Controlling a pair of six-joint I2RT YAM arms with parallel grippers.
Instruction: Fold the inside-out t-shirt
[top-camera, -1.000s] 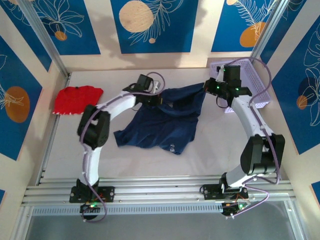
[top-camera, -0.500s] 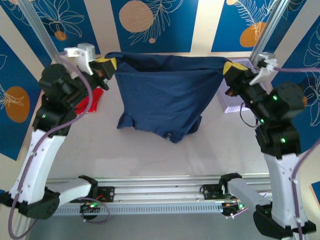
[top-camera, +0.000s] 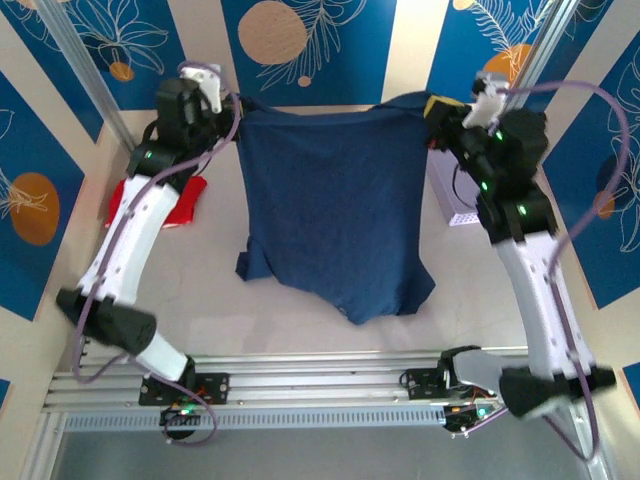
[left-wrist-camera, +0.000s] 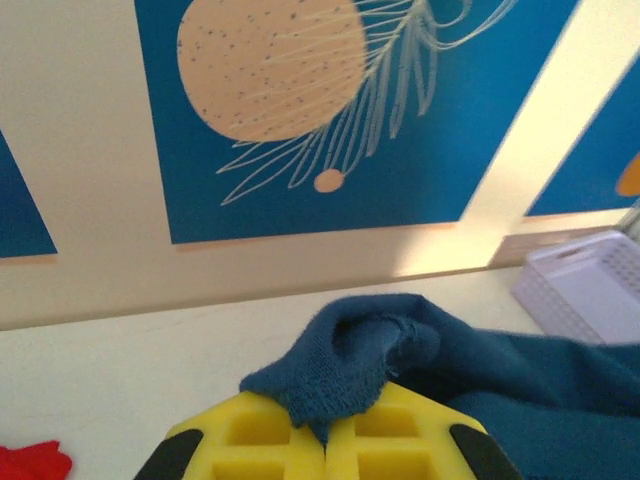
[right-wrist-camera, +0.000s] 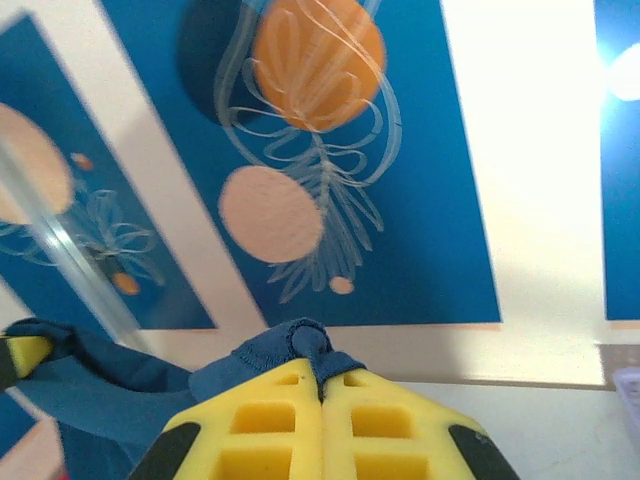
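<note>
From the overhead camera I begin at the near edge, where the aluminium rail (top-camera: 320, 362) carrying both arms runs in front of the inside-out t-shirt (top-camera: 335, 210). Just past the rail comes the shirt's lowest part. Its bottom edge droops down to the table (top-camera: 150, 280), with one sleeve bunched at the shirt's lower left and the other flaring out at its lower right. I cannot tell how much of that edge actually rests on the surface.

Above that, the navy cloth hangs as one broad sheet, held up by its two upper corners and spread fairly flat between the arms. The left end effector (top-camera: 228, 103) sits at the shirt's upper left corner. On its wrist camera I see the yellow fingers (left-wrist-camera: 260, 440) pressed together, with a thick fold of navy cloth pinched at their tips. The right end effector (top-camera: 437, 108) sits at the shirt's upper right corner, and its own camera shows its fingers clamped tight on a small bunch of seamed edge.

Farther back, a red garment (top-camera: 182, 203) lies to the left of the shirt, partly hidden by the left arm. A pale lavender basket (top-camera: 452, 200) stands to the shirt's right, behind the right arm. Behind the shirt rises the wall (top-camera: 300, 50) of blue panels with cream and orange leaf prints
</note>
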